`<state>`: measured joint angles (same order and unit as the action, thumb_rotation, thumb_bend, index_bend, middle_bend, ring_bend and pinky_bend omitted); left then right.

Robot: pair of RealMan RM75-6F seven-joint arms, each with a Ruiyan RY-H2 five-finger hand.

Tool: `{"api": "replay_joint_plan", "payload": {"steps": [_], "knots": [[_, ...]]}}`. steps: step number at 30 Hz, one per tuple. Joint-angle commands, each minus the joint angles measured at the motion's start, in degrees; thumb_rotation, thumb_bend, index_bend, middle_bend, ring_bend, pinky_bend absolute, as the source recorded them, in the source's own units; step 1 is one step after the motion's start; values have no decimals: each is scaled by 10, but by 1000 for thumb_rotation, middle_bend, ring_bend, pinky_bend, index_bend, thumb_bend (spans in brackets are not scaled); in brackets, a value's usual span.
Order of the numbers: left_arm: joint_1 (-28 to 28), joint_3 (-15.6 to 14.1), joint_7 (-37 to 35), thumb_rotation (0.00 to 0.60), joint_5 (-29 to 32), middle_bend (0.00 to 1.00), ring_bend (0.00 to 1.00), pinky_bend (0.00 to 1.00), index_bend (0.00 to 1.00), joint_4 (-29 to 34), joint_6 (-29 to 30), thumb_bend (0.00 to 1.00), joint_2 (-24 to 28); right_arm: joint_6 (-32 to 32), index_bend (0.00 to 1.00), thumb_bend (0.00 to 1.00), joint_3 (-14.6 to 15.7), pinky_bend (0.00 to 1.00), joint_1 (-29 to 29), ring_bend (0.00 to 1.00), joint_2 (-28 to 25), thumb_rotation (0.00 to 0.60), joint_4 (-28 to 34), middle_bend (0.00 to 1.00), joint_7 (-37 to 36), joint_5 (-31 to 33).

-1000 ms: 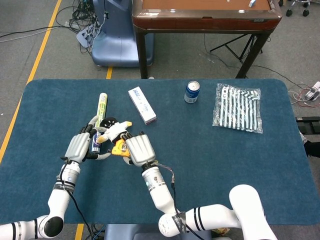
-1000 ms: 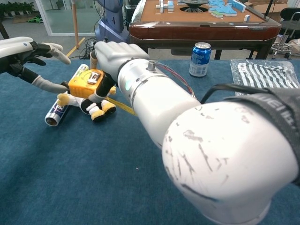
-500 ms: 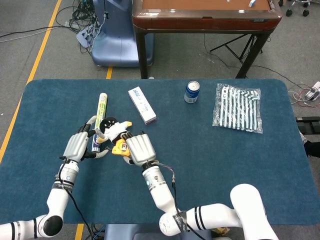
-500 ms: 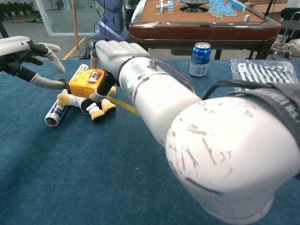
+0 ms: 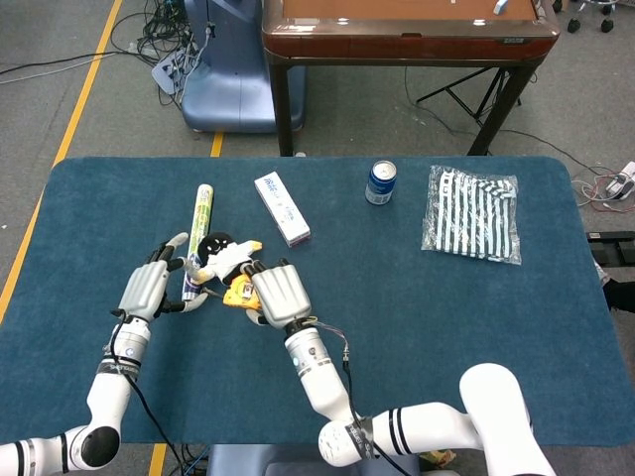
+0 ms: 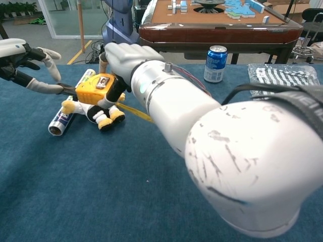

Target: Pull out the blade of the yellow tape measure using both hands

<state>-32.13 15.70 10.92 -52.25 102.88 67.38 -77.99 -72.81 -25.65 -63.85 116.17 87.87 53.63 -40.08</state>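
Observation:
The yellow tape measure [image 5: 235,294] [image 6: 95,87] is held in the air near a small black, white and yellow plush toy [image 5: 224,258] [image 6: 97,114]. My right hand [image 5: 278,295] [image 6: 124,56] grips its case from the right, fingers wrapped down its side. A yellow strip [image 6: 134,113] runs from under the case to the right, beneath my right forearm. My left hand [image 5: 147,287] [image 6: 24,59] is left of the case with its fingers spread. Its thumb reaches toward a dark piece [image 6: 69,91] at the case's left side. Whether anything is pinched there is not visible.
A long tube [image 5: 199,223] [image 6: 61,120] lies next to the toy. A white box [image 5: 283,220], a blue can [image 5: 381,182] [image 6: 216,63] and a striped bag [image 5: 473,226] [image 6: 281,77] lie farther back on the blue table [image 5: 417,327]. A wooden table [image 5: 407,35] stands behind.
My left hand has drawn away to the left, and its upper finger has curled downward. The right hand and the tape measure have barely shifted.

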Motion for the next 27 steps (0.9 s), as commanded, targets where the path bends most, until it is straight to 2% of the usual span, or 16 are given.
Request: {"api": "replay_joint_plan", "payload": {"steps": [1, 12, 17, 27], "knots": [[1, 0, -3, 600, 1, 91, 0, 66, 547, 1, -1, 208, 2, 0, 630, 543, 1, 318, 1, 541, -1, 600, 1, 644, -2, 0], [-1, -1, -5, 600, 1, 95, 0, 66, 548, 1, -9, 215, 4, 0, 630, 543, -2, 318, -2, 542, -2, 600, 0, 644, -7, -1], [-3, 0, -10, 600, 3, 95, 0, 66, 529, 6, -18, 256, 10, 4, 630, 543, -4, 318, -5, 542, -2, 600, -1, 644, -7, 1], [-2, -3, -21, 600, 4, 95, 0, 66, 536, 10, -31, 276, 24, 15, 630, 543, 4, 318, -4, 542, -8, 600, -3, 644, -19, -3]]}}
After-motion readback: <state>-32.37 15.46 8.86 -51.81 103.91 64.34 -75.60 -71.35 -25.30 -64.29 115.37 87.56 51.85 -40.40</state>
